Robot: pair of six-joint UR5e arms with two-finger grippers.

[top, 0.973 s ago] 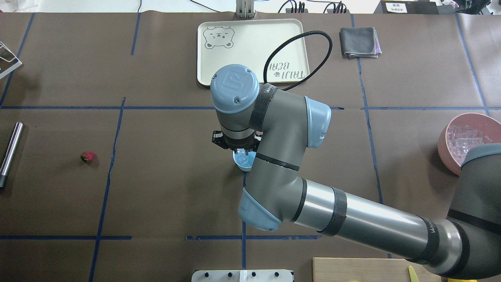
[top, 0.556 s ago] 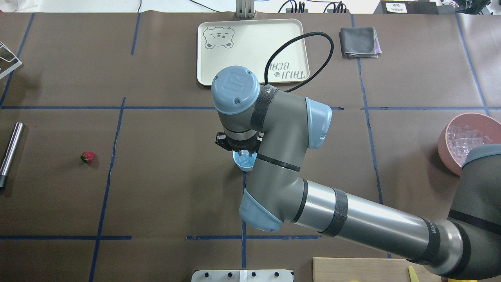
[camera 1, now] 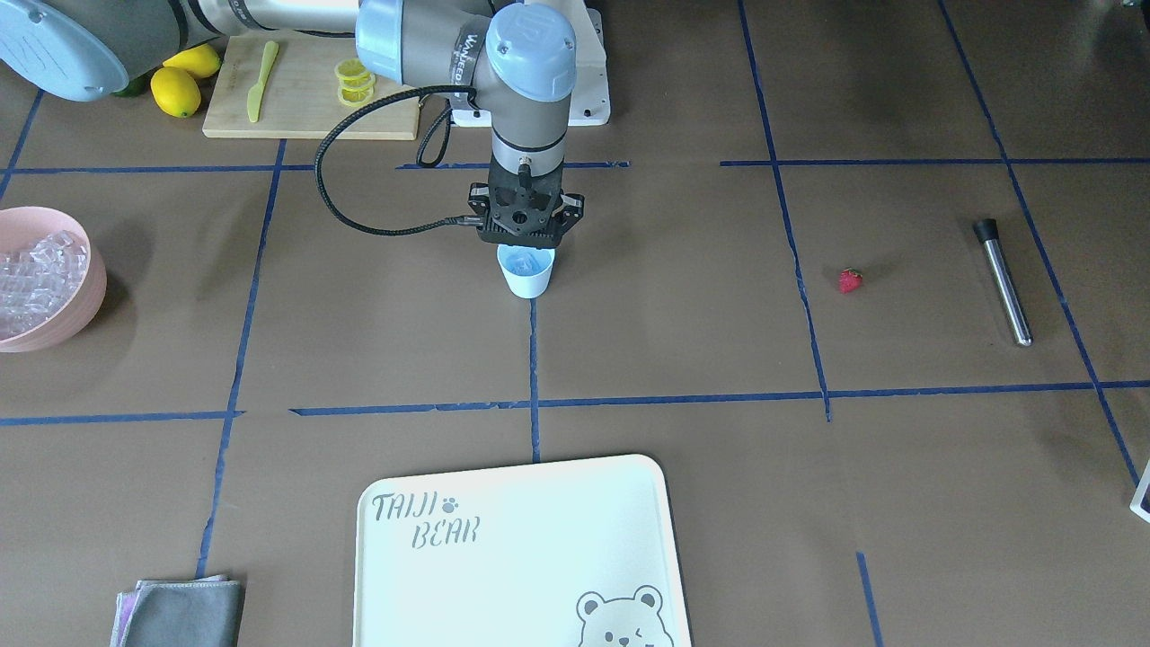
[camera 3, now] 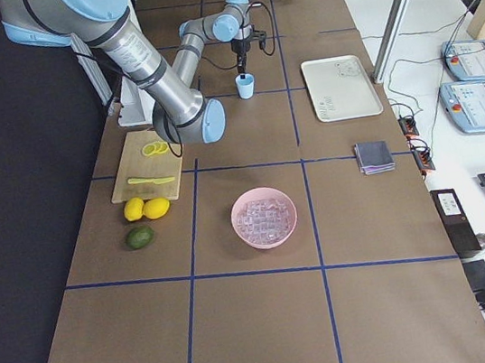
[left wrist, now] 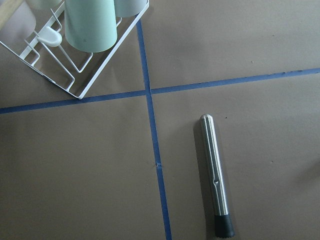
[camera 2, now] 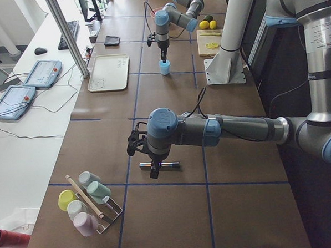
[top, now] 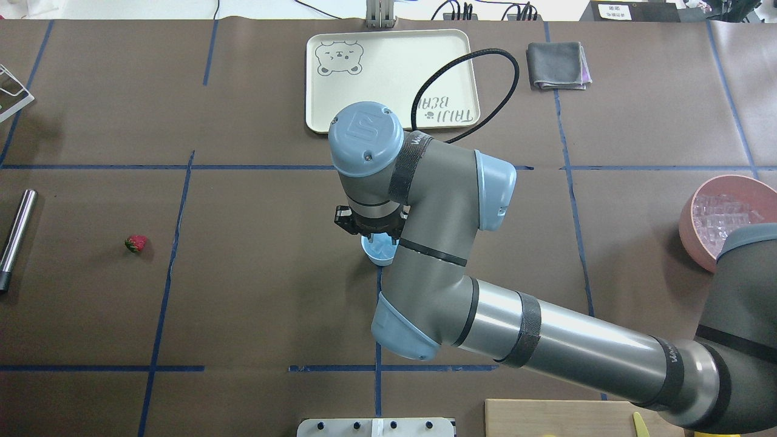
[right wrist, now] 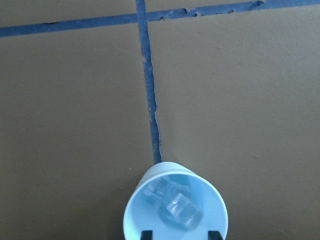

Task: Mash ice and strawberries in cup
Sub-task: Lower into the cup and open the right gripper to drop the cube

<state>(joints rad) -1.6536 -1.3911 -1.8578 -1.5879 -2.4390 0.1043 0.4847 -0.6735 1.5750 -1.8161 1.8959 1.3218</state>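
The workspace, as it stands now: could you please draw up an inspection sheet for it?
Surface: brown-covered table with a blue tape grid.
Job's things: cup holds ice cubes; strawberry lies on the table, well apart from the cup.
Clutter: pink bowl of ice, metal rod, tray, grey cloth, cutting board, lemon slices, lemons, cup rack.
Hands: right hand open over the cup; left hand above the rod, state unclear.
Cables: black cable loops from the right wrist.
Surroundings: side desk with two tablets.
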